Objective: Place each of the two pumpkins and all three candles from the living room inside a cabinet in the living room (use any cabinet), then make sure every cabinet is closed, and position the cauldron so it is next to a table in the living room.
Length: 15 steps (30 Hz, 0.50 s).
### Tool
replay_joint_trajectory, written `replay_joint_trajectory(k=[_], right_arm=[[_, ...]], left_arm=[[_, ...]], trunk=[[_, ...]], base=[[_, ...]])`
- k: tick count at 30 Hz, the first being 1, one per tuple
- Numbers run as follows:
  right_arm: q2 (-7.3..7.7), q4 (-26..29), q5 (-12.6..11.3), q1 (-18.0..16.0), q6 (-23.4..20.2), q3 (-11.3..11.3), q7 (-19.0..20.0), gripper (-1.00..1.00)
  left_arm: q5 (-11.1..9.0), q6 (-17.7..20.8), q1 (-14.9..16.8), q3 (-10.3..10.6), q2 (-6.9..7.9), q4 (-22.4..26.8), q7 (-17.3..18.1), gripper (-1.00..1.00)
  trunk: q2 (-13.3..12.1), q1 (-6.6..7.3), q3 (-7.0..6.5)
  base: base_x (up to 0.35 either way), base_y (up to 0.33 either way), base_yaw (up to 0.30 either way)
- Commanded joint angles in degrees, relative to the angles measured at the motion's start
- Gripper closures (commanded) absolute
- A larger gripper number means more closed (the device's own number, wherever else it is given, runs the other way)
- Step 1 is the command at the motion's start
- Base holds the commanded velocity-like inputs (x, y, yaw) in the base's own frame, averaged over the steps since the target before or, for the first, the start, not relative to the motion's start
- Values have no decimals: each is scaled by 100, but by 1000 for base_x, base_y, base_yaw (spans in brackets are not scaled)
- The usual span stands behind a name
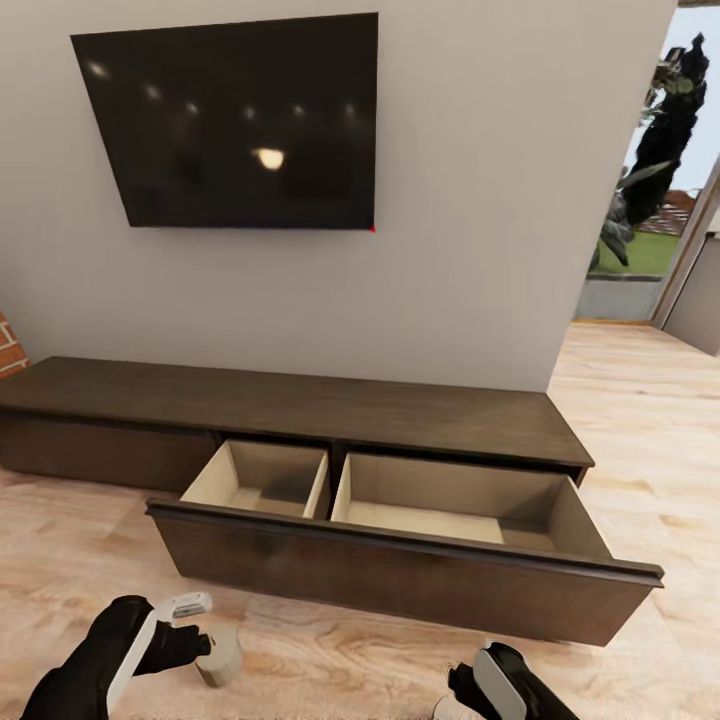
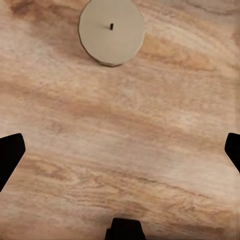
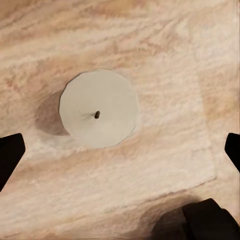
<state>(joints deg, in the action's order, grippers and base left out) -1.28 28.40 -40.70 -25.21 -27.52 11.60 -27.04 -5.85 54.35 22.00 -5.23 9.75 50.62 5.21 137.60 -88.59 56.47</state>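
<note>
Candle (image 3: 98, 109) stands on floor (image 3: 165, 165), centred between right gripper (image 3: 120, 150) spread, empty fingers. We descend straight, close squarely. Left gripper (image 2: 120, 155) likewise open, empty; second candle (image 2: 112, 31) lies ahead of its fingertips. Cabinet (image 1: 400, 575) drawer gapes.

The cabinet (image 1: 300, 405) is dark brown wood with a faint grain, and its 2 open compartments are pale beige inside. Above it a black TV screen (image 1: 235, 120) carries small pale reflections on a light grey wall (image 1: 480, 200). The floor (image 1: 660, 420) is light tan wood with streaky, wavy grain. The candle (image 2: 112, 31) by the left arm is grey-beige with a dark wick (another candle (image 3: 98, 108) looks paler, almost off-white). The arms are black with white panels.
</note>
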Motion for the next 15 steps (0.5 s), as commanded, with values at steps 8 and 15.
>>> replay_joint_trajectory(k=[8, 15], right_arm=[[47, -296, 32, -100, 2, 36, 22, -100], [59, -304, 37, -106, 14, 68, 24, -100]], left_arm=[[1, 5, -1, 1, -19, 1, 4, -100], [-5, 5, -2, 4, -21, 1, 8, -100]], trunk=[[322, -176, 144], [565, -311, 274]], base=[[0, 0, 0], [0, 0, 0]])
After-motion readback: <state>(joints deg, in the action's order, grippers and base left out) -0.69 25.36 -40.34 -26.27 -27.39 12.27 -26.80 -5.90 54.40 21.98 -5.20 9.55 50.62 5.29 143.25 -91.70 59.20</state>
